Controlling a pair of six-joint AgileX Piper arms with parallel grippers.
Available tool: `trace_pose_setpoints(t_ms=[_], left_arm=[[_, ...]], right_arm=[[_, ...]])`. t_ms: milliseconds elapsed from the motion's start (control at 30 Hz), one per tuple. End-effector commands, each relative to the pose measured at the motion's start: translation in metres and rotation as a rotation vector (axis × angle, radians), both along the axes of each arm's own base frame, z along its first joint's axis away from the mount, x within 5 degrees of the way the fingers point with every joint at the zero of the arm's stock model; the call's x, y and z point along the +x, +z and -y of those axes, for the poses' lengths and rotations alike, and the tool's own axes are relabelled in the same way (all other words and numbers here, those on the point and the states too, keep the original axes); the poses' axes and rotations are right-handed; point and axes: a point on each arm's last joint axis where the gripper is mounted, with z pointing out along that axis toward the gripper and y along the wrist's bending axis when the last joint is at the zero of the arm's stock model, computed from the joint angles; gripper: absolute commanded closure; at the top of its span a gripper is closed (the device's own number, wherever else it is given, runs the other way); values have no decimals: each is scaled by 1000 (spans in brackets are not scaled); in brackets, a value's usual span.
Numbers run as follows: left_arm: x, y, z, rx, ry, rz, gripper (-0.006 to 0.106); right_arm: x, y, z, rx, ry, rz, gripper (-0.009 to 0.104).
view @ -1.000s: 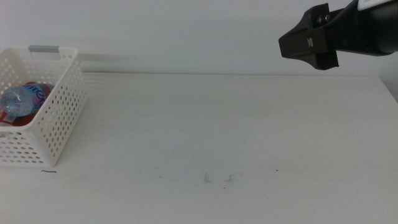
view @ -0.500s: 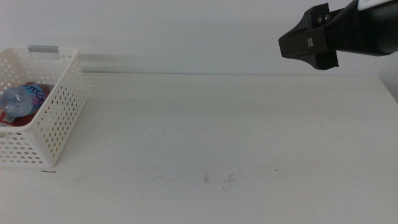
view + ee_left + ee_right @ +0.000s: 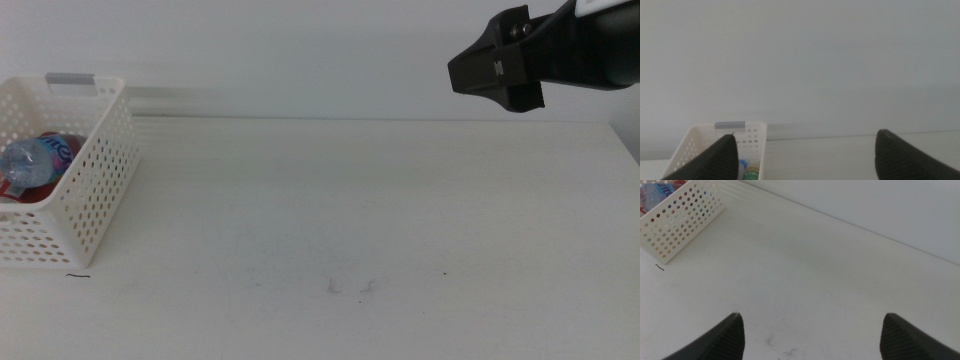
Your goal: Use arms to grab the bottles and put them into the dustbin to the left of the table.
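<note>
Bottles sit in the dustbin [image 3: 95,150] already: you can see the clear water bottle [image 3: 30,158] lying on its side over something red, and in the left wrist view a bottle with a green label [image 3: 751,172] shows inside the dustbin too. Nothing stands on the table [image 3: 400,220] for you to reach. Your right gripper [image 3: 812,335] hangs high, well to the far right of the dustbin, jaws spread wide and holding nothing. Your left gripper [image 3: 805,155] faces the dustbin, nearer to it, jaws likewise wide apart and bare. Judging by this, no grasp remains.
</note>
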Motion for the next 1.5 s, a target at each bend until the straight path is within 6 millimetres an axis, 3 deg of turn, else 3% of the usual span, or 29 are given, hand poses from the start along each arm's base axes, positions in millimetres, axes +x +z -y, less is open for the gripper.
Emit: trace_pose_setpoints(t_ms=[0,133,233,400,500,567,733,867,1000,1100,1467], left_arm=[[-1,1,0,-13,-1,12,7],[1,-7,-1,-10,13,-24,7],[5,-32,0,-24,17,-26,7],[3,-113,-2,-57,37,-59,7],[-3,-152,-5,-21,65,-126,7],[-7,-166,-6,-24,80,-133,7],[-20,-179,-8,-58,105,-72,7],[-27,-193,-9,-86,134,-34,7],[-27,-211,-12,-88,179,-46,7],[-24,-222,-12,-124,199,-45,7],[-24,-215,-13,-151,214,23,7]], right_arm=[[-1,3,1,5,3,14,7],[-8,-15,21,-64,-44,28,7],[-16,-34,50,-52,-119,87,7],[-47,-55,92,95,-230,316,7],[-66,-91,111,167,-333,288,7],[-78,-117,121,178,-393,285,7],[-105,-170,135,202,-475,399,7],[-128,-211,141,187,-532,395,7],[-141,-242,143,173,-544,421,7],[-144,-248,143,174,-549,428,7],[-144,-249,143,173,-551,419,7]])
